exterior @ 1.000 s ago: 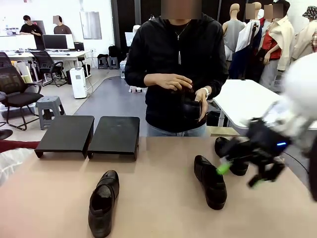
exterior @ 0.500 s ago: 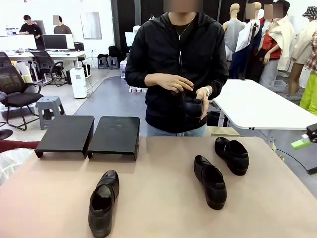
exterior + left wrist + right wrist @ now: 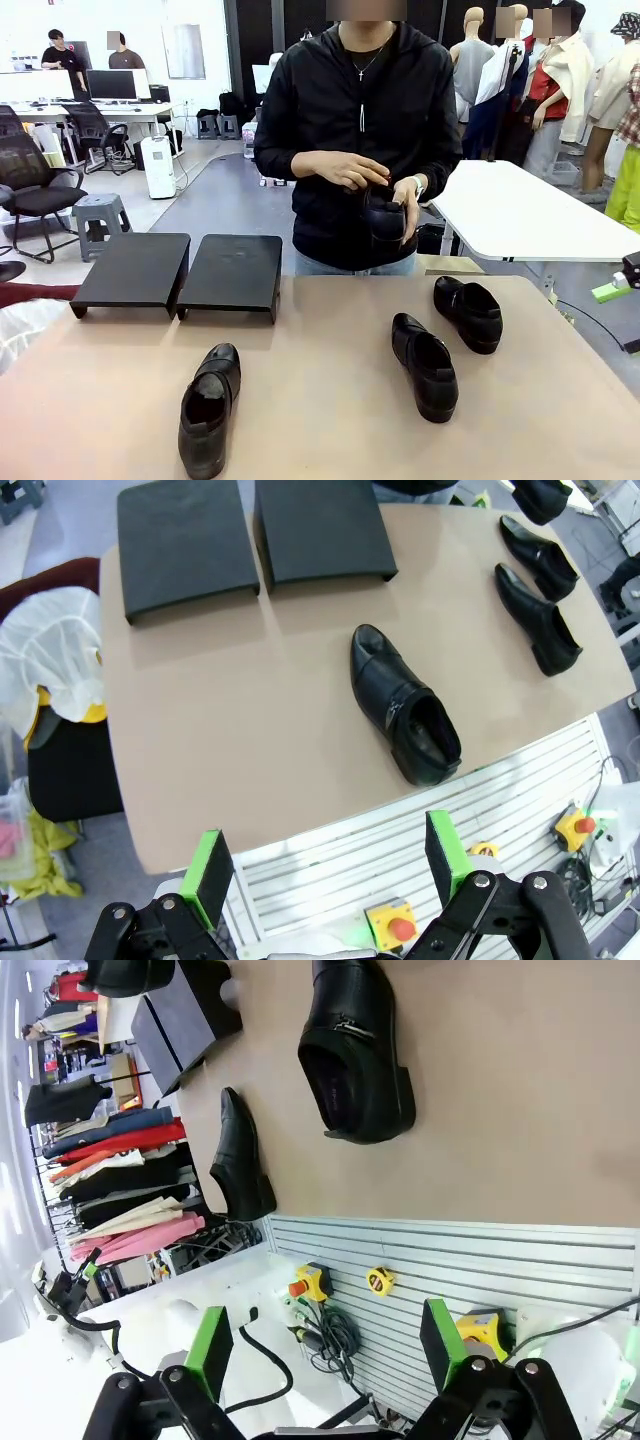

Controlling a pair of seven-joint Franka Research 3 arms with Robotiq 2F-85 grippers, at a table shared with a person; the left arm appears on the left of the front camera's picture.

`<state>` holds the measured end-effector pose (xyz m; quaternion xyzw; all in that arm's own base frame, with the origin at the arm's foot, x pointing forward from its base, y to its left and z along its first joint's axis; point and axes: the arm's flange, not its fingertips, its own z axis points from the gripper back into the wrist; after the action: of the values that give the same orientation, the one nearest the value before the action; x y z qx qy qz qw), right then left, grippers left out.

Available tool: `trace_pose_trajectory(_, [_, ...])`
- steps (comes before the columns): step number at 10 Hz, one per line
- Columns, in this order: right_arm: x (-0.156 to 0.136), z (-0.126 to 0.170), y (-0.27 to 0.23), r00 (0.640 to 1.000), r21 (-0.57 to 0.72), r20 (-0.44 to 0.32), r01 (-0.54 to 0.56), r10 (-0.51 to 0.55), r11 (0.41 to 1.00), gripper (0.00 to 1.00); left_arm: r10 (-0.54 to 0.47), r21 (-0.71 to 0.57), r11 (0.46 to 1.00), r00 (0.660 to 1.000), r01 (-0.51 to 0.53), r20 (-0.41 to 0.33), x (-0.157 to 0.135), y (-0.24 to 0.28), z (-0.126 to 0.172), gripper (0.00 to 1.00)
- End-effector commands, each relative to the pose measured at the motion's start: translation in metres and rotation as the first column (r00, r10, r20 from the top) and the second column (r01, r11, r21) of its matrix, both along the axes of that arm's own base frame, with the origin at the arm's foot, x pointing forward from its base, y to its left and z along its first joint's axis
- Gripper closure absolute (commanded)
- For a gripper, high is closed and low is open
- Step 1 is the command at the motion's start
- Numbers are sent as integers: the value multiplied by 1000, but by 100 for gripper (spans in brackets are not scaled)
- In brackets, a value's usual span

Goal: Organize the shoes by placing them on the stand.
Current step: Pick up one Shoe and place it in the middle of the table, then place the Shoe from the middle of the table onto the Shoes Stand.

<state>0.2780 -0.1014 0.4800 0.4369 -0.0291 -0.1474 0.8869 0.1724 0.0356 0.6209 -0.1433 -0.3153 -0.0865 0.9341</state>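
Three black glossy shoes lie on the tan table: one near the front left, two at the right. A person across the table holds a fourth shoe in both hands at waist height. The stand, two low black platforms side by side, sits at the far left with nothing on it. My left gripper hangs open above the table's near edge, the left shoe ahead of it. My right gripper is open off the table; one green fingertip shows at the picture's right edge.
A white-covered bundle and a dark chair stand just off the table's left side. White slatted panels with emergency-stop buttons line the robot-side edge. A white table stands behind at the right. The table's middle is bare.
My right arm has pulled back from above the two right shoes to the picture's right edge. The person still holds the shoe, and the shoes on the table have not moved.
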Motion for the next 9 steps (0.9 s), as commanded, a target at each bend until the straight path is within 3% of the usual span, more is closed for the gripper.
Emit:
trace_pose_trajectory(1, [0,2,-1,1000,19,8,-4,4,1000,0,-11,-8,1000,1000,11,3,-2,1,-1,0])
trace_pose_trajectory(8, [0,2,-1,1000,19,8,-4,4,1000,0,0,0,1000,1000,0,0,0,0,0,0])
trace_pose_trajectory(9, [0,2,-1,1000,19,8,-4,4,1000,0,108,93,990,992,-102,-62,12,-52,4,0])
